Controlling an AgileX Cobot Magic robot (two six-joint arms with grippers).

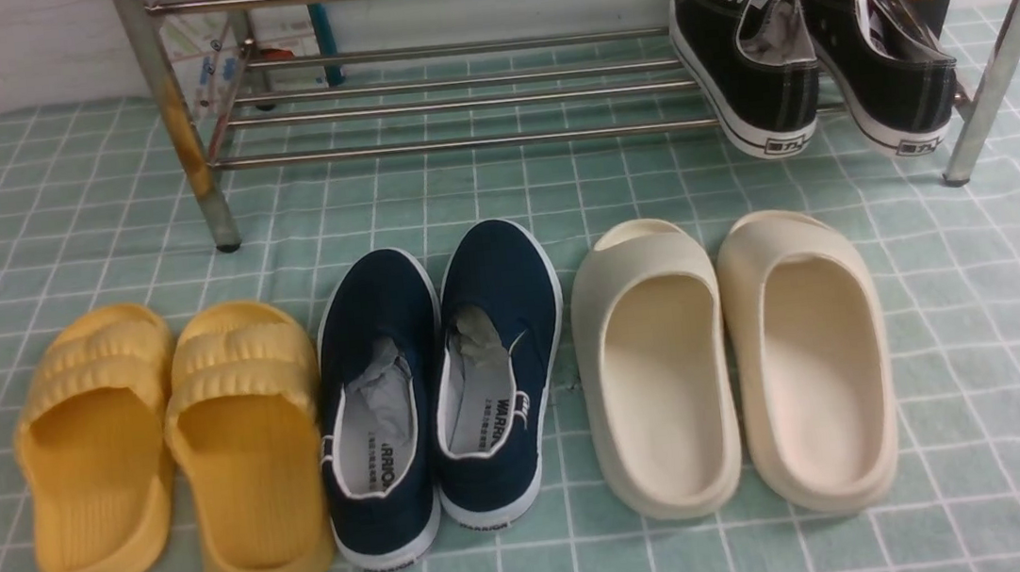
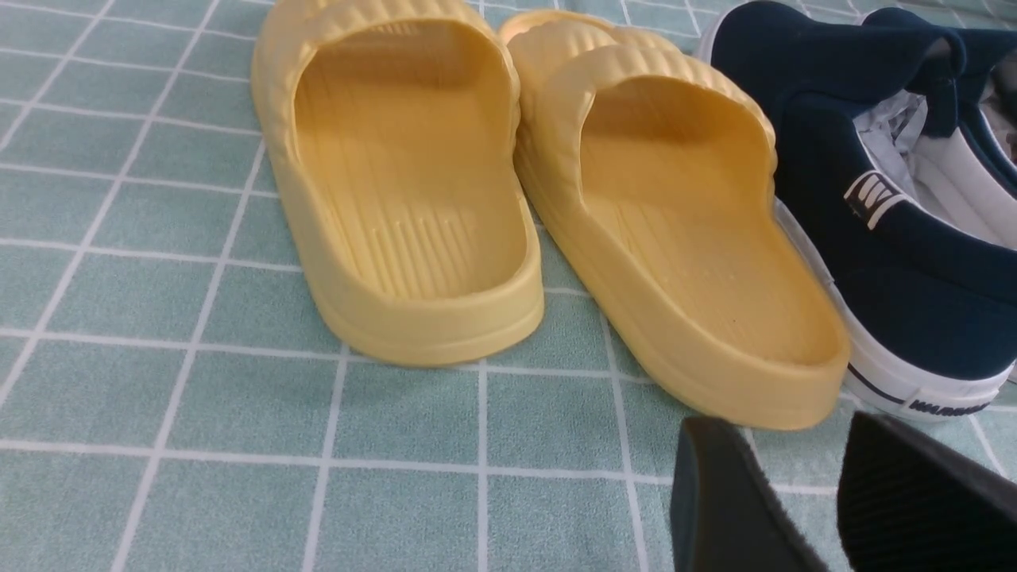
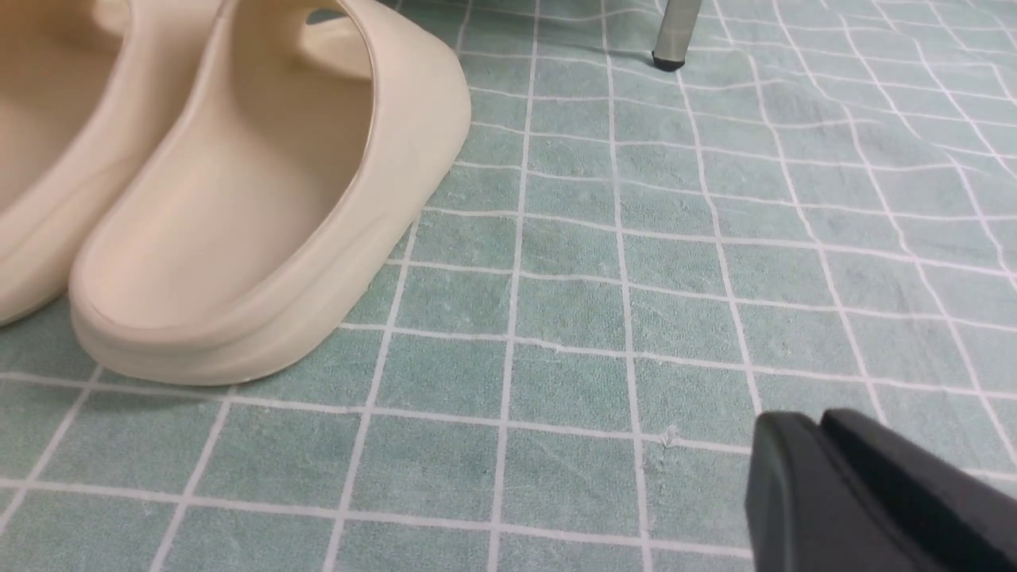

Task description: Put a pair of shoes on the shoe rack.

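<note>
Left gripper: released, fingers apart. Right gripper: fingertips near each other; clenched or not, cannot tell. Sneakers: rack's lower shelf, right end.

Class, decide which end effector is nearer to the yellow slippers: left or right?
Left. The left end effector hovers just short of the yellow slippers' heels; the right one is farther off, beyond the cream clogs.

On the lower shelf of the steel shoe rack, we see open bars between the left legs and the black lace-up sneakers, which block its right end. In front, yellow slippers, navy slip-ons and cream clogs form a low barrier; right of the clogs we have bare checked cloth.
</note>
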